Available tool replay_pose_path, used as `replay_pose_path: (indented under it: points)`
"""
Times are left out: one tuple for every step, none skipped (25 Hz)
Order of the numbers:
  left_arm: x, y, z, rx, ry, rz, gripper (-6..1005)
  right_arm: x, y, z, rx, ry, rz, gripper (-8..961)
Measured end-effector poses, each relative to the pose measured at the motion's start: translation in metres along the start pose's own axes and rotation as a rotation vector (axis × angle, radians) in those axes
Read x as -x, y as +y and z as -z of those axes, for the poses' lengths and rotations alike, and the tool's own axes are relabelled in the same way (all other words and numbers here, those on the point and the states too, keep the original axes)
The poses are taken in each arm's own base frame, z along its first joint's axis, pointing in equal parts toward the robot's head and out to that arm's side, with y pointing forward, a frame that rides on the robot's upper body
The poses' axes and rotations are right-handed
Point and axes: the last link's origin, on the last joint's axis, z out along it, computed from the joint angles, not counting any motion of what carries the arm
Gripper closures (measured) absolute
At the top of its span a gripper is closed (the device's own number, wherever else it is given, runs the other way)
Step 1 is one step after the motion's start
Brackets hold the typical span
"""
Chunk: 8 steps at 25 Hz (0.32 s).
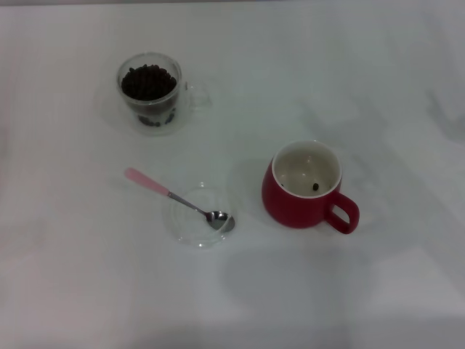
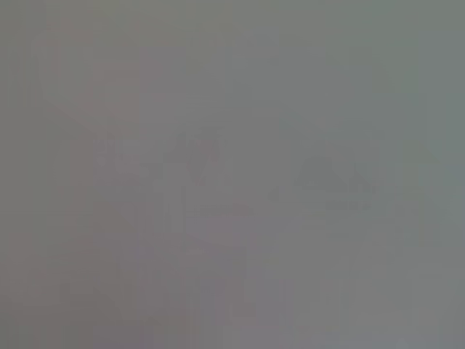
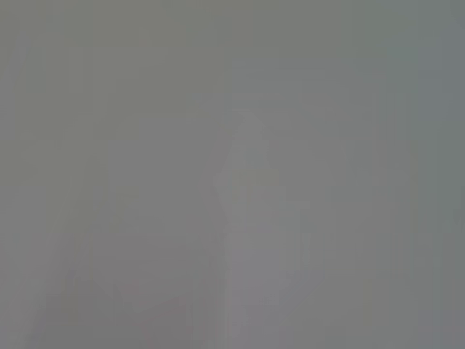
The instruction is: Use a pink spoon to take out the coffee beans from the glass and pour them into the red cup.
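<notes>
Landmark: red cup (image 1: 301,193), upright on white counter (image 1: 378,291), loop handle turned toward robot's right and near edge, cream inside showing one dark bean near the bottom. Glass (image 1: 150,92) well apart from red cup, far and to robot's left of it, upright, clear handle facing red cup's side, loaded with coffee beans (image 1: 148,81) heaped close to the rim. Pink spoon (image 1: 178,198) between the two vessels, nearer red cup, to its left: metal bowl resting in a flat clear dish (image 1: 197,216), pink handle sticking out over the dish rim, up and away toward glass's side. Dish just beside red cup, not touching. Neither pincer visible in head view; both wrist views show only a featureless grey field, so no telling whether left or right pincer is spread or pressed together, nor where either arm sits. Judged step: very start of a scoop cycle, spoon not yet picked up; single bean in red cup suggests transfer barely begun, bulk of beans left in glass. Next move calls for: reaching to the pink handle end, pinching it clear of the dish rim, lifting without dragging the dish along. Handle thin and low, so a shallow, well-aligned pinch needed. Risk, judged: light dish sliding toward red cup.
</notes>
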Motion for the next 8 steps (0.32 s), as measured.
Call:
replay_pose_path:
  points:
    - [0.002,0.003,-0.001,-0.006,0.003,0.003,323,0.000,0.000,-0.002,0.000,-0.002,0.007,82]
    - [0.004,0.006,-0.001,-0.011,0.006,0.000,323,0.000,-0.001,-0.004,0.000,-0.004,0.016,82]
    - [0.005,0.009,-0.002,-0.019,0.009,-0.005,323,0.000,-0.002,-0.006,-0.002,-0.006,0.027,82]
    - [0.007,0.012,-0.003,-0.026,0.012,-0.009,323,0.000,-0.003,-0.008,-0.005,-0.010,0.039,82]
    - [0.008,0.014,-0.003,-0.035,0.017,-0.010,323,0.001,-0.004,-0.009,-0.008,-0.015,0.049,82]
    - [0.009,0.016,-0.003,-0.044,0.021,-0.009,323,0.002,-0.004,-0.011,-0.011,-0.020,0.060,82]
    - [0.010,0.017,-0.003,-0.053,0.027,-0.007,323,0.002,-0.005,-0.013,-0.012,-0.026,0.068,82]
    - [0.011,0.019,-0.003,-0.060,0.032,-0.005,323,0.003,-0.005,-0.014,-0.013,-0.030,0.073,82]
